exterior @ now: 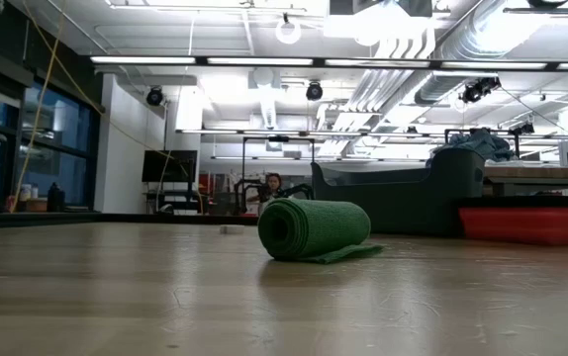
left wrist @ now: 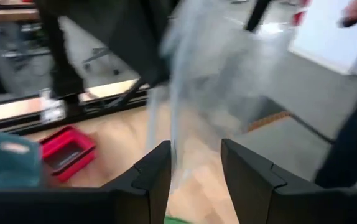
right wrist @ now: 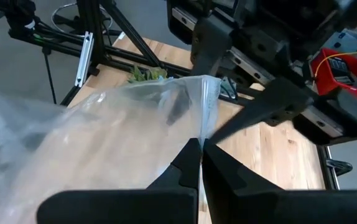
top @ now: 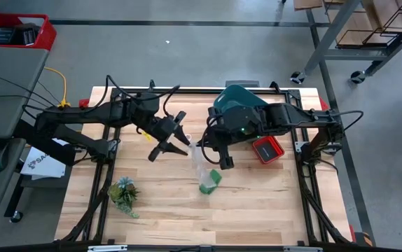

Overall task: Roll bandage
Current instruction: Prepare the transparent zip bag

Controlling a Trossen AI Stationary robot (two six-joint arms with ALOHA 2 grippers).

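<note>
- Clear plastic bag [right wrist: 135,130] hangs mid-table, pinched by the right gripper [right wrist: 201,152]; contents indiscernible.
- Left gripper [left wrist: 194,168] fingers stand apart around its edge.
- Green rolled bandage [top: 210,180] lies on the table below.
- Teal bin [top: 237,98] and red tray [top: 268,149] sit far right.

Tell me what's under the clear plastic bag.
The green bandage, rolled, lies on the wooden table just below the clear plastic bag. Whether bag and roll touch can't be seen.
</note>
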